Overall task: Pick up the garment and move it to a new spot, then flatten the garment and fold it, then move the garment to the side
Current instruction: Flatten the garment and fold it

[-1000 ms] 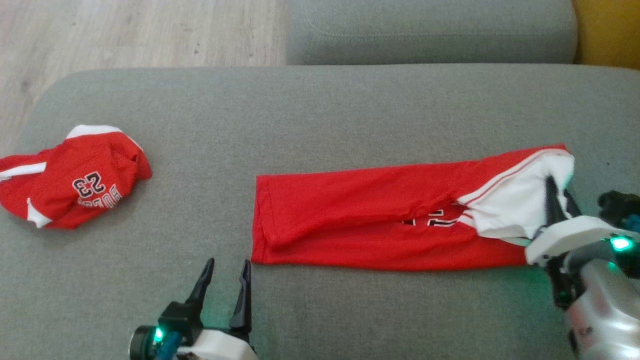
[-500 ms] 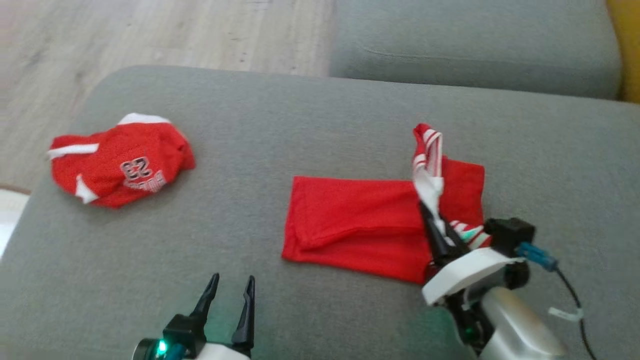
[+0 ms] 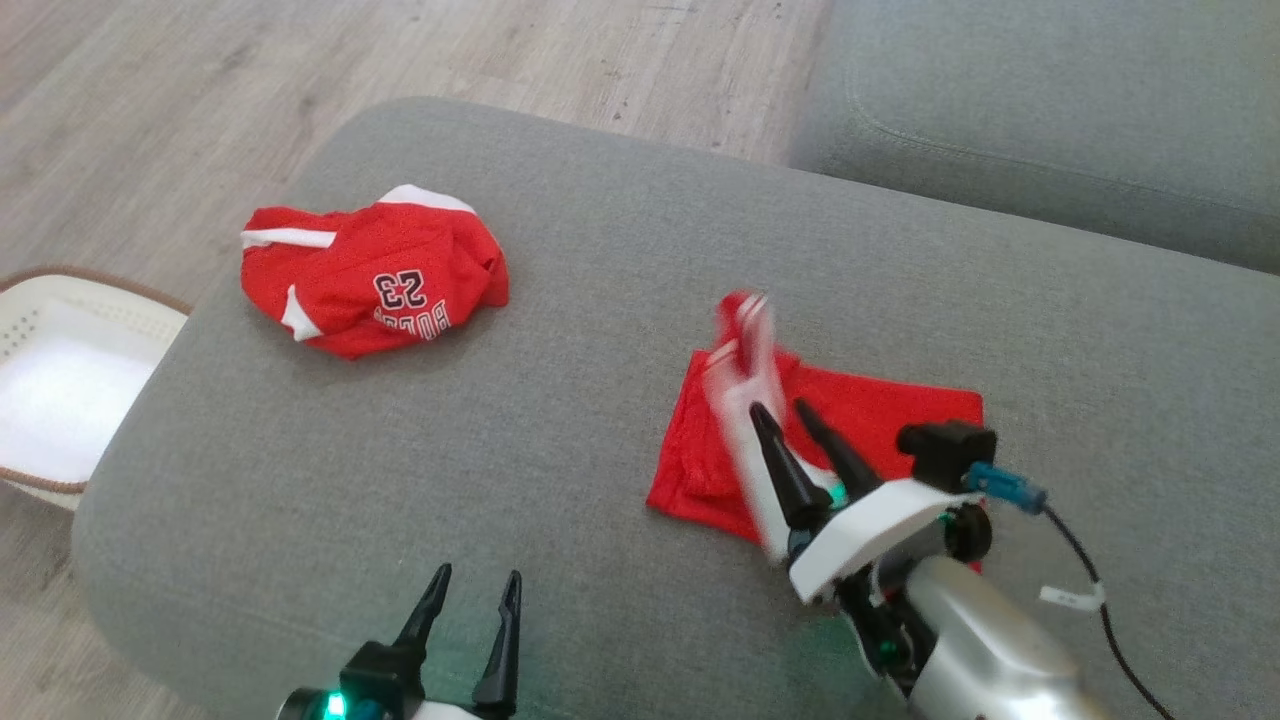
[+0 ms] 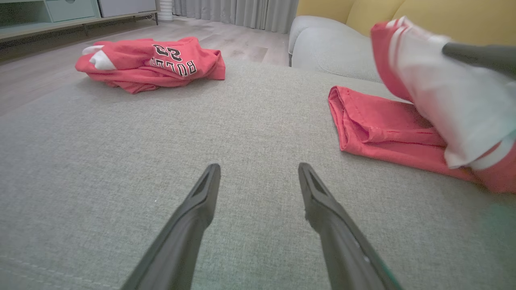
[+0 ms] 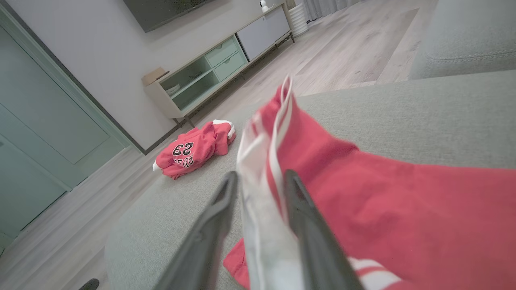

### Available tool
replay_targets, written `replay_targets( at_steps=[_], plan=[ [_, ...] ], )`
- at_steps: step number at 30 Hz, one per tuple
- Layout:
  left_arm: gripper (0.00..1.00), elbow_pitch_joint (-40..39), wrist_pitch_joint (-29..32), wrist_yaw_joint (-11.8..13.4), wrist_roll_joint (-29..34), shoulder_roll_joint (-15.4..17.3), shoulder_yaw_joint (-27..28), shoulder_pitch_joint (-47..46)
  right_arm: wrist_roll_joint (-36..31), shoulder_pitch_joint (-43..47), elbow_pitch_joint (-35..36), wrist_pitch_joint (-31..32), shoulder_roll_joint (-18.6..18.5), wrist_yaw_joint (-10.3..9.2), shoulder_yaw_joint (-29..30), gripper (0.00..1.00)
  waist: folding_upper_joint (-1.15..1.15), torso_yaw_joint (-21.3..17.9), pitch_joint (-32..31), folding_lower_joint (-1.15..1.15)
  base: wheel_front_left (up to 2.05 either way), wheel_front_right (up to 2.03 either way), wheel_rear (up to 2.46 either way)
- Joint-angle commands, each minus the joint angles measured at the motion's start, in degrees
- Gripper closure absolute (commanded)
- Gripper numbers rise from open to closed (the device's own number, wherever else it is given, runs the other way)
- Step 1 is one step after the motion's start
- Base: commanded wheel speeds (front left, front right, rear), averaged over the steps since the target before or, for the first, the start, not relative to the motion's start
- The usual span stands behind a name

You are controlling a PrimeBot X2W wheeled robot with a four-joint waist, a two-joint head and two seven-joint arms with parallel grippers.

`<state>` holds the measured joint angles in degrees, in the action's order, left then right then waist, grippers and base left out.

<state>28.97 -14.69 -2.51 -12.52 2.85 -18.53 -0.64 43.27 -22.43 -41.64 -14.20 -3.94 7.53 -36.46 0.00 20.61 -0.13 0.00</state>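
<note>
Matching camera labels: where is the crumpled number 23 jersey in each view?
Head view: jersey upper left, on the grey cushion near its far left corner.
Left wrist view: jersey upper left, at the cushion's far edge.
Right wrist view: jersey left of centre.
Shared landmark: the red garment, to the jersey's right in all three.

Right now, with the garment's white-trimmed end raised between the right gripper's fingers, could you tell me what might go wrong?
1. The white-trimmed end sits between the parted fingers of the right gripper, above the rest of the garment. Dropped from here, it may land bunched or skewed rather than flat.
2. As the fingers pull away, they could snag the trim and drag the fold open.
</note>
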Motion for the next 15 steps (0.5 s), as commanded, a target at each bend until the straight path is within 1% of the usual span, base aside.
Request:
replay_targets(
  at_steps=[1, 4, 11, 15],
  plan=[
    [0.00, -1.54, -0.30, 0.41, 0.35, 0.03, 1.86, -1.18, -0.32, -2.83, 1.41, -0.78, 0.91, -0.04, 0.96, 0.00, 0.00, -0.37, -0.12, 0.00, 0.00, 0.00, 0.00],
    [0.00, -1.79, -0.30, 0.76, 0.22, 0.03, 2.53, -1.19, -3.55, -2.43, 1.49, -0.78, 0.87, -0.04, 5.32, 0.00, 0.00, -1.77, -0.35, 0.00, 0.00, 0.00, 0.00],
    [0.00, -3.15, -0.30, 0.90, 0.66, 0.03, 3.74, -1.77, -15.89, 2.63, 2.90, -0.79, -0.17, -0.04, 19.22, 0.00, 0.00, -6.85, -0.89, 0.00, 0.00, 0.00, 0.00],
    [0.00, -3.76, -0.30, 1.17, 0.93, 0.03, 4.78, -2.33, -22.46, 6.04, 4.03, -0.79, 0.03, -0.04, 24.88, 0.00, 0.00, -9.84, -1.21, 0.00, 0.00, 0.00, 0.00]
  ],
)
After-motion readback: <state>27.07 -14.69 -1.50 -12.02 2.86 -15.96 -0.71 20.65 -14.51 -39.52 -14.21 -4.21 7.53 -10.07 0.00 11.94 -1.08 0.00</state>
